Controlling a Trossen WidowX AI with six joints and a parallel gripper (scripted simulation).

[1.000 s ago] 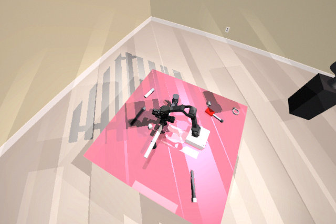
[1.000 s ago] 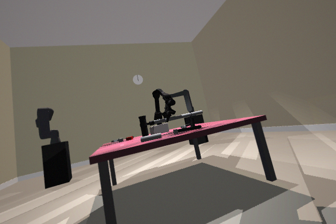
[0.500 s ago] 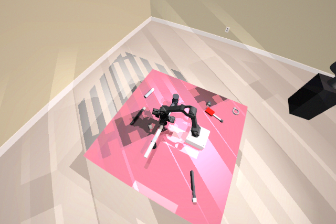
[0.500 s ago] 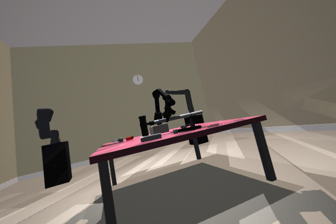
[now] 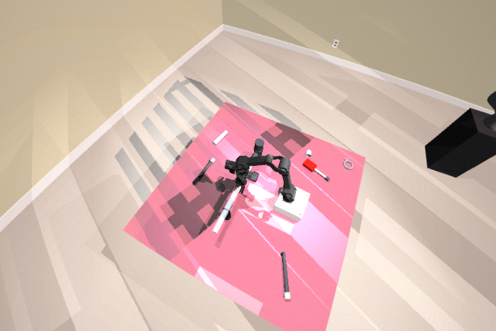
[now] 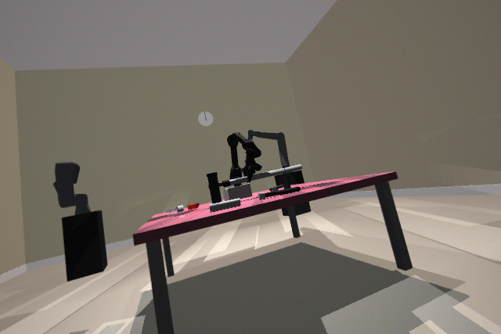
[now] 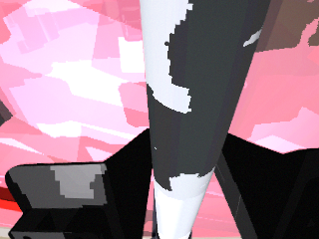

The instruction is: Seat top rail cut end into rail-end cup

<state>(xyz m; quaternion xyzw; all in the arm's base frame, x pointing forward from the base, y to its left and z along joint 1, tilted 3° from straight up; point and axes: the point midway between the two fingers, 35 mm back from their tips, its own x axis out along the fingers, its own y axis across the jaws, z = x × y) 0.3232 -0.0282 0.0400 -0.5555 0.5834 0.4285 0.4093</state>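
Note:
My gripper (image 5: 241,188) (image 6: 249,178) (image 7: 177,132) is shut on the fence top rail (image 5: 230,204) (image 6: 279,170) (image 7: 199,100), with one finger on each side of it. The rail is light grey, raised above the pink table, and passes through the loop cap (image 6: 286,177) on the small post. The big post (image 5: 258,145) (image 6: 213,188) is dark and upright. In the exterior view, the rail's near end meets or almost meets the dark rail-end cup (image 6: 224,183) beside the post, high up. The arm hides this end in the top view; how deep it sits I cannot tell.
The arm's white base box (image 5: 292,204) (image 6: 239,192) stands beside the work. Dark rods (image 5: 285,275) (image 5: 204,170), a white tube (image 5: 220,136) (image 6: 225,205), a red-headed tool (image 5: 309,165) (image 6: 193,206), a ring (image 5: 349,162) and a small white cylinder (image 5: 308,153) lie on the table.

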